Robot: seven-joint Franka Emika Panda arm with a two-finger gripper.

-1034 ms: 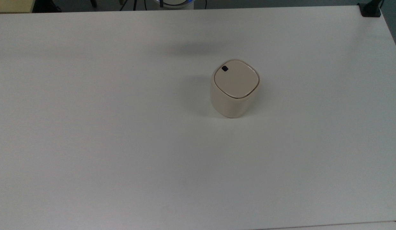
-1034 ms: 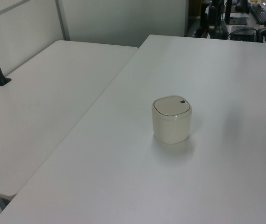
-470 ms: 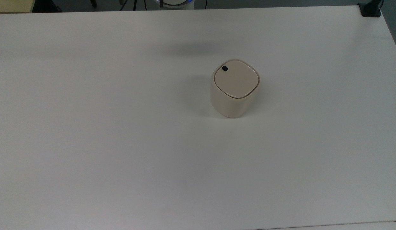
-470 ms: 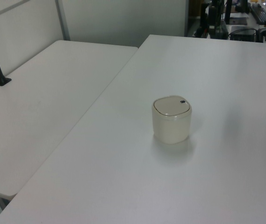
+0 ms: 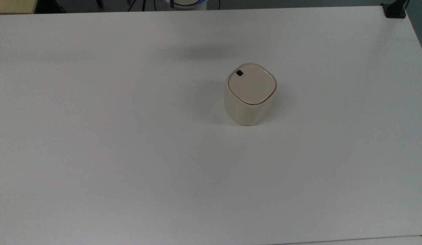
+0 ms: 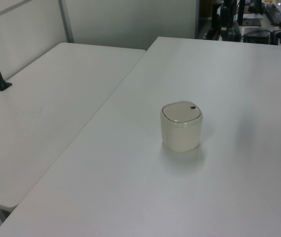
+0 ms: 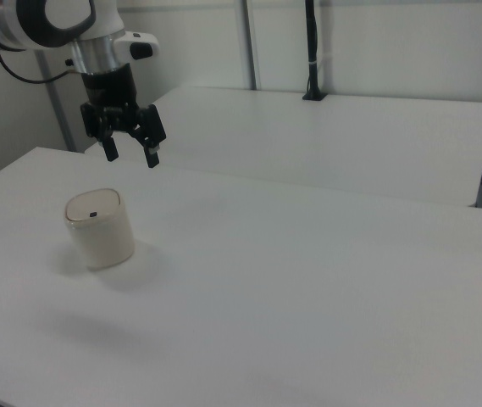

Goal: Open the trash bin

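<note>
Trash bin [image 7: 99, 227] upright on table [image 7: 308, 280], lid [image 7: 93, 206] shut; below gripper [image 7: 129, 152] and toward right view's left. Fingers spread apart, holding nothing.

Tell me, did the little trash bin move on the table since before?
No. In the top view the trash bin sits at the same spot on the table, lid shut, as far from the black clamp as before.

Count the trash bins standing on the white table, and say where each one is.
1. The trash bin stands upright, lid shut, right of centre in the top view; in the right view it sits below the open pincer.
</note>
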